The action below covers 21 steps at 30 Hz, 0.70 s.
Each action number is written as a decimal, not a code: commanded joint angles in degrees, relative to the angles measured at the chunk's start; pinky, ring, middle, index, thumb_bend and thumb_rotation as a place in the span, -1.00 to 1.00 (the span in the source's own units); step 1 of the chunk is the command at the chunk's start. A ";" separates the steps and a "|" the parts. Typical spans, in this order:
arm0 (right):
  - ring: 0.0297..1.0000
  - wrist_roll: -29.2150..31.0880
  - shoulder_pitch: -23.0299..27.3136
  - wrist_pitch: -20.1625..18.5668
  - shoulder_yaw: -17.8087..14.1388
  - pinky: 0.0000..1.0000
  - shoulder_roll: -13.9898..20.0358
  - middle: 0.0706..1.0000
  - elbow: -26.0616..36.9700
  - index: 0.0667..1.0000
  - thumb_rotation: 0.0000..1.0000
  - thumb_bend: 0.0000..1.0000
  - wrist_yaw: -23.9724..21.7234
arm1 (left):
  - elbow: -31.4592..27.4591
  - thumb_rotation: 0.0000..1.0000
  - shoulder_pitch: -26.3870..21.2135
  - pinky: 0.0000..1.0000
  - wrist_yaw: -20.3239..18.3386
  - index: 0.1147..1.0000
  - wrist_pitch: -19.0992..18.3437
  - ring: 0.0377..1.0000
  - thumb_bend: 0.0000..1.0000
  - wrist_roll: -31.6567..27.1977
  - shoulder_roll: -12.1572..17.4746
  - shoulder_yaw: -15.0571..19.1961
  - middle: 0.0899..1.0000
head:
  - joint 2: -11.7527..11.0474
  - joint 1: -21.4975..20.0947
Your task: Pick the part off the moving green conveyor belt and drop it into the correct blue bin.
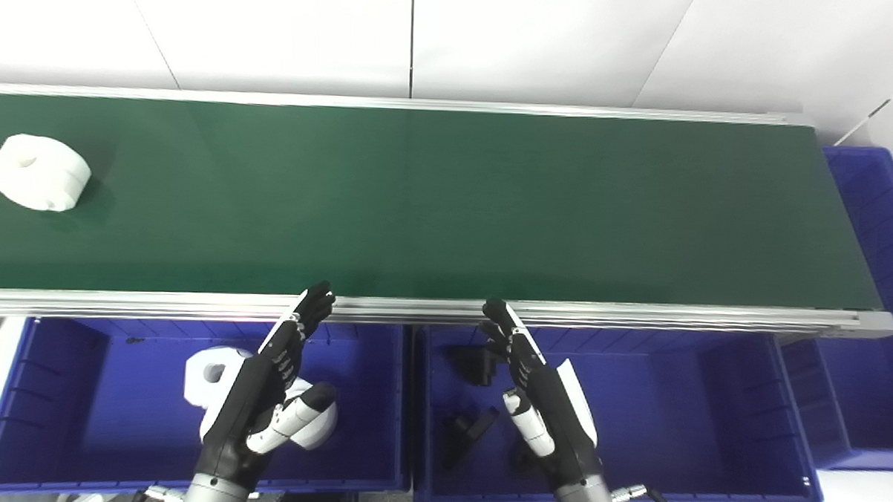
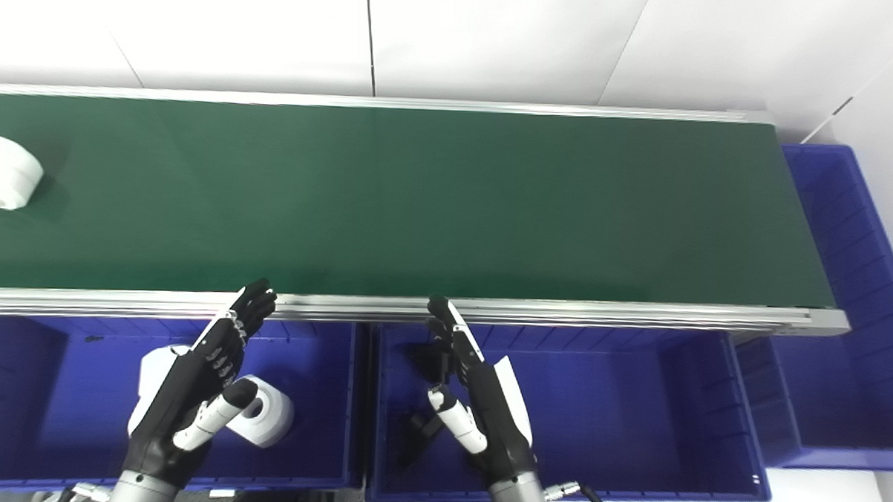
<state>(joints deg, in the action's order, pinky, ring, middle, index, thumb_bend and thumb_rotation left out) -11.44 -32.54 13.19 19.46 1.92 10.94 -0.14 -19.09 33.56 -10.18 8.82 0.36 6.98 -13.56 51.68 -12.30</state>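
Nearest the robot: the left hand (image 1: 263,393) is hovering over the left-front blue plastic bin (image 1: 55,386), fingers spread and extended, holding nothing. The right hand (image 1: 541,403) is doing the same over the middle blue plastic bin (image 1: 708,409), also spread, empty. Both sets of fingertips are pointing toward the near aluminium rail (image 1: 637,315) without reaching past it.

Bin contents: white rounded plastic parts (image 2: 266,415) are lying in the left bin, partly hidden behind the left hand; small black plastic parts (image 1: 470,430) are lying in the middle bin. A third blue bin (image 1: 878,221) is sitting off the belt's right end.

Further out: the white rounded plastic part (image 1: 39,172) with a hollow in its top is riding on the dark green conveyor belt (image 1: 455,207) at the far left end, well apart from both hands.

Risks, as I'm reading it:
- Timing: the belt is moving, so a late or early reach is likely to miss the part.
- The smooth rounded shape may be slipping out of a shallow hold.
- Sorting: white matches the left bin; dropping into the middle one would be wrong.
- A low reach could be clipping the rail.
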 commanded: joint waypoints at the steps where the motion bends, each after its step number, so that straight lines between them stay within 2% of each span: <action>1: 0.85 0.21 -0.09 3.30 0.23 0.80 -0.51 0.89 1.27 0.91 0.99 0.76 0.04 | -1.07 0.40 0.00 1.00 -0.08 0.84 0.88 0.91 0.43 -0.45 0.03 -0.03 0.87 | -0.10 -0.03; 6: 0.85 0.31 -0.05 2.87 0.22 0.81 -0.50 0.89 1.20 0.91 0.99 0.78 -0.08 | -0.69 0.37 -0.13 1.00 -0.03 0.82 1.21 0.89 0.46 -0.69 -0.17 -0.04 0.85 | -0.21 -0.08; 21: 0.84 0.22 0.14 3.12 0.21 0.80 -0.42 0.89 0.65 0.91 0.98 0.74 -0.11 | -1.38 0.34 -0.06 1.00 -0.72 0.84 -0.11 0.91 0.37 -1.30 0.42 -0.26 0.87 | -0.34 -0.05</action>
<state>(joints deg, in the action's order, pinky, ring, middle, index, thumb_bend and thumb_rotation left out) -11.59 -32.42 13.19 19.47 1.93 10.65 -0.16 -18.94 33.50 -10.49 8.34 -0.11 7.12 -13.79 51.42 -12.39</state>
